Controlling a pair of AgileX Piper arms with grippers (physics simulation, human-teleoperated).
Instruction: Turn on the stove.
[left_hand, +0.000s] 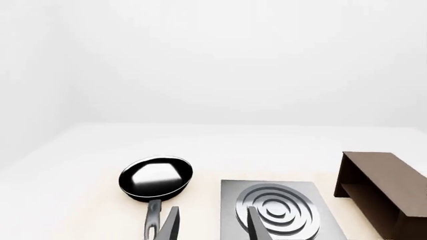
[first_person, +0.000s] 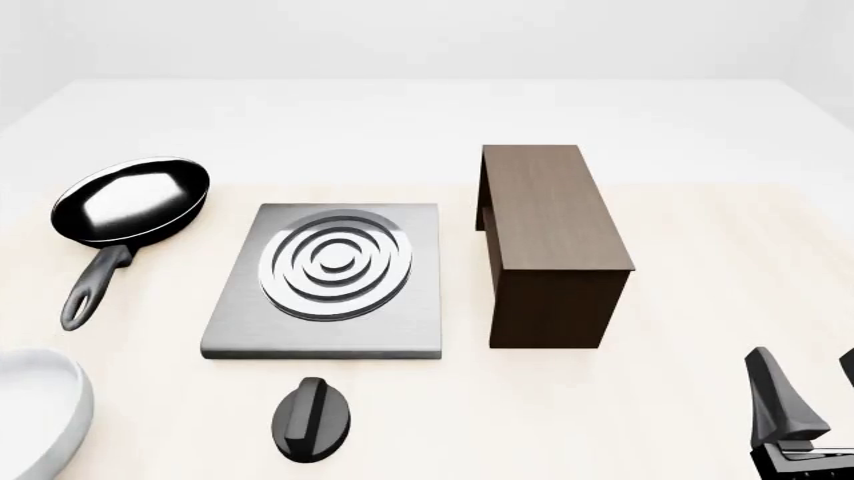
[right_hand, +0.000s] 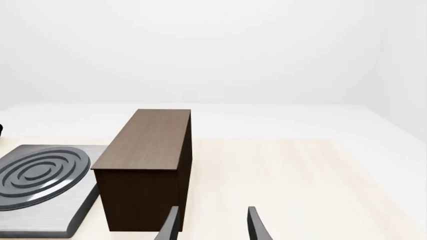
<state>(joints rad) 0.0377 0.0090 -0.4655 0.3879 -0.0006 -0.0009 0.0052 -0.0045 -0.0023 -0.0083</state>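
The stove (first_person: 327, 280) is a flat grey metal slab with raised silver rings, lying mid-table. Its black ridged knob (first_person: 314, 418) lies apart, in front of the slab's near edge, and only the front view shows it. My left gripper (left_hand: 213, 227) is open and empty, and looks over the stove (left_hand: 287, 205) and the pan beside it. It is out of the front view. Far to the right of the knob, my right gripper (first_person: 811, 390) stands open at the near right corner. In its wrist view the right gripper (right_hand: 213, 227) is empty, with the stove (right_hand: 40, 175) off to one side.
A black frying pan (first_person: 131, 205) lies left of the stove, handle toward me. A brown wooden box (first_person: 547, 240) stands right of the slab, close to it. A white bowl (first_person: 34, 420) sits at the near left corner, left of the knob.
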